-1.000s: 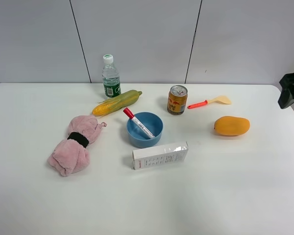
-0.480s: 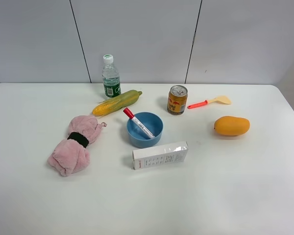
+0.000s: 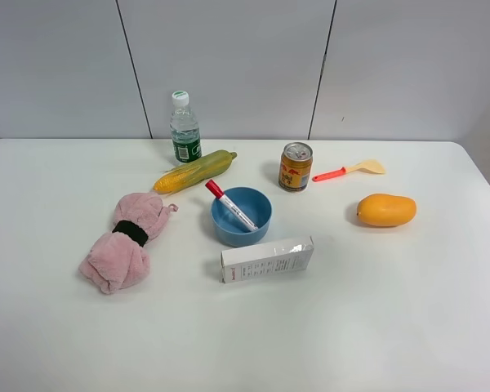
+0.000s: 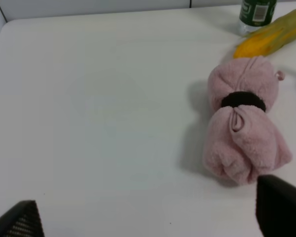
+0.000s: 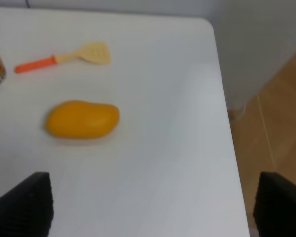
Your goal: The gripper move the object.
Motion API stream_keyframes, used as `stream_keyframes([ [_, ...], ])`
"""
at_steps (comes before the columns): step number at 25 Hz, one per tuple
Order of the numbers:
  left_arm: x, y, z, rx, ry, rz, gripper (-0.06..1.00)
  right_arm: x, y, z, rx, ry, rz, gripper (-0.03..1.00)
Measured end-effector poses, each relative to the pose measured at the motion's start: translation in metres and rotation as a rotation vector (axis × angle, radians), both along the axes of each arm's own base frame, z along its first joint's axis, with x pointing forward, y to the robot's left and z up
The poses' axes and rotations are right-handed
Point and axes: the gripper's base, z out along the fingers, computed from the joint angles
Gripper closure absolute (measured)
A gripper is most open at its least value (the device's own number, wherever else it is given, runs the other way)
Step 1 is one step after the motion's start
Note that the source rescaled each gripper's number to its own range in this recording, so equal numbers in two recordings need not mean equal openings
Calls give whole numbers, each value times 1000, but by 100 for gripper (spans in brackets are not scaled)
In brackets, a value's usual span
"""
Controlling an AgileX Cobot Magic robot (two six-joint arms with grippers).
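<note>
Marker [image 3: 232, 206] lies slanted in blue bowl [image 3: 260, 224] mid-desk [image 3: 392, 310]. Left tool [image 4: 148, 217] spread; right tool [image 5: 153, 205] spread, both empty.

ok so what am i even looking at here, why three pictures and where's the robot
It is a table-top robot with two arms, each ending in a gripper with two fingers. One picture comes from a camera mounted high, looking down at the white table; neither arm shows in it. The other two come from cameras on the arms' wrists. The dark shapes at their lower corners are the fingers of the left gripper and the fingers of the right one, spread wide and holding nothing.

On the table: a blue bowl with a red-capped marker pen leaning in it, a white box, a pink towel roll, a corn cob, a water bottle, a drink can, a spoon and a mango.
</note>
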Motion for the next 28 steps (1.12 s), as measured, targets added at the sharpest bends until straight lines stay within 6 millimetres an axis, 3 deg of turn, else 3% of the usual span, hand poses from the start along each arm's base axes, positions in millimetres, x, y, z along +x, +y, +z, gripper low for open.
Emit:
stream_keyframes([
  [3,0,0,0,0,0,0,-6,-17,5,-7,3,-20,33,20],
  [9,0,0,0,0,0,0,-6,-39,9,-66,30,47,44,20],
  [17,0,0,0,0,0,0,-6,-81,15,-114,37,-190,57,20],
  [23,0,0,0,0,0,0,-6,-100,16,-141,51,-261,45,20],
  [28,0,0,0,0,0,0,-6,-99,16,-151,57,-245,39,16],
])
